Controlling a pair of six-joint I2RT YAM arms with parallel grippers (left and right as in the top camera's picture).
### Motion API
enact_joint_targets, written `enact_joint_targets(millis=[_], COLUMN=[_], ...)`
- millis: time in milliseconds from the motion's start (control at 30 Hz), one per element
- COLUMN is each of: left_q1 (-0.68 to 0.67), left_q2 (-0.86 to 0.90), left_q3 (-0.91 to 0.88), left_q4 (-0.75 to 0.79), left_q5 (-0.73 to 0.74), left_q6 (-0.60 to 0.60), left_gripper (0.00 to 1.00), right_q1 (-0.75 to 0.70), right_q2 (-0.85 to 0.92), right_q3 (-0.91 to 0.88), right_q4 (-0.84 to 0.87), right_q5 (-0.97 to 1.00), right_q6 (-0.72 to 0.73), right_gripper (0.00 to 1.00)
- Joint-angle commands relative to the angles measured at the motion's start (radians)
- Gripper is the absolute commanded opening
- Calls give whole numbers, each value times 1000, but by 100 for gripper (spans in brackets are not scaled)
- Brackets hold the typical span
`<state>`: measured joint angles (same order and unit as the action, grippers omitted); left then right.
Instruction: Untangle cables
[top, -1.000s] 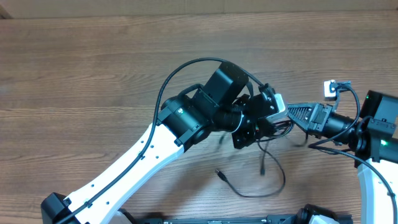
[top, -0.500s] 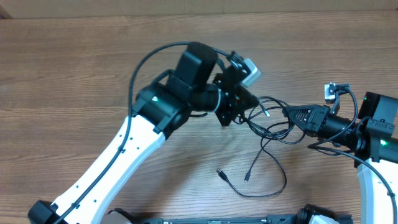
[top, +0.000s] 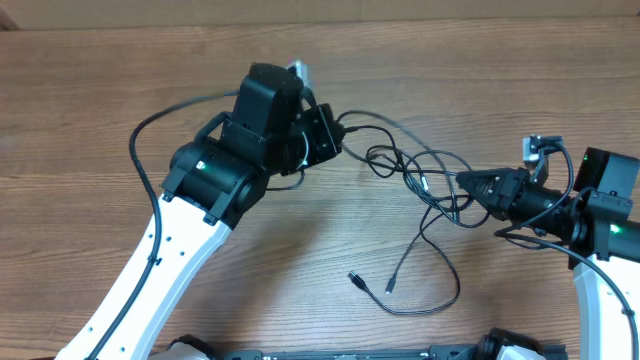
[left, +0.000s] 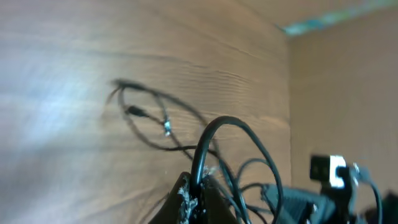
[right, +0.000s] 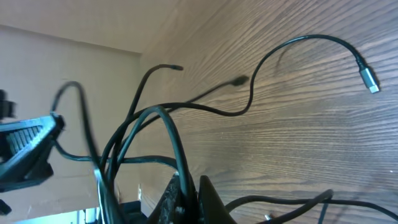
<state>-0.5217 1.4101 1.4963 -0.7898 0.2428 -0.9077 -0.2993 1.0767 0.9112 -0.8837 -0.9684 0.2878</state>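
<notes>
Cables (top: 424, 184) strung in tangled loops between both grippers, mid-table, loose plug ends lying on the wood table (top: 100, 100), left gripper (top: 338, 130) pinched shut on one strand, right gripper (top: 466, 183) clamped on several strands

**Surface** (top: 90, 90): brown wood-grain top, grain running left to right, with an even matte finish.

**Items lying on it:** slack strands of the thin black cables (top: 428, 190) trail down to the lower centre-right and form an open loop on the wood. Two small plug ends rest close together but apart, one dark (top: 354, 279) and one with a lighter tip (top: 390, 287). Whether the knotted section above the loop touches the surface cannot be determined.
</notes>
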Motion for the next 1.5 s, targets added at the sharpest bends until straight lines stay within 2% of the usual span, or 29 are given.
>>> enact_joint_targets(millis=[0, 100, 133, 333, 367, 467, 500, 567, 633, 667, 767, 933, 1067, 1133, 1300, 1467], left_q1=[11, 11, 11, 11, 11, 11, 11, 11, 11, 10, -7, -109, -223, -261, -327, -331], left_q2=[-25, -25, -25, -25, -25, -25, -25, -25, -25, -25, -25, -25, -24, -24, -24, -13], left_q3=[10, 10, 10, 10, 10, 10, 10, 10, 10, 10, 10, 10, 10, 10, 10, 10], left_q4=[-76, -173, -239, -291, -295, -297, -295, -278, -240, -211, -167, -167, -161, -161, -164, -180], left_q5=[-158, -164, -167, -213, -220, -243, -236, -211, -132, -25, 203, 384, 348, 301, 168, 149], left_q6=[-285, -457, -566, -536, -535, -421, -341, -201, 10, 187, 520, 950, 1144, 1186, 1200, 1199], left_gripper=[4, 4, 4, 6, 14, 91, 100, 100, 100, 100, 100, 100, 100, 99, 100, 100], right_q1=[-3, -3, -3, -3, -3, -3, -3, -3, -3, -3, -3, -3, -3, -3, -3, -3], right_q2=[-3, -3, -3, -3, -3, -3, -3, -3, -3, -3, -3, -3, -3, -3, -3, -3], right_q3=[19, 19, 19, 19, 19, 19, 19, 19, 19, 19, 19, 19, 19, 19, 19, 19], right_q4=[2, 3, 2, 2, 2, 3, 3, 5, 10, 16, 39, 68, 70, 70, 71, 99], right_q5=[41, 41, 41, 40, 40, 40, 40, 40, 36, 16, -62, -154, -193, -221, -279, -344], right_q6=[4, 4, 4, 4, 4, 4, 4, 4, 4, 4, 3, 3, 4, 5, 4, 4], right_gripper=[4, 4, 4, 4, 4, 4, 4, 4, 4, 4, 4, 4, 4, 4, 4, 4])
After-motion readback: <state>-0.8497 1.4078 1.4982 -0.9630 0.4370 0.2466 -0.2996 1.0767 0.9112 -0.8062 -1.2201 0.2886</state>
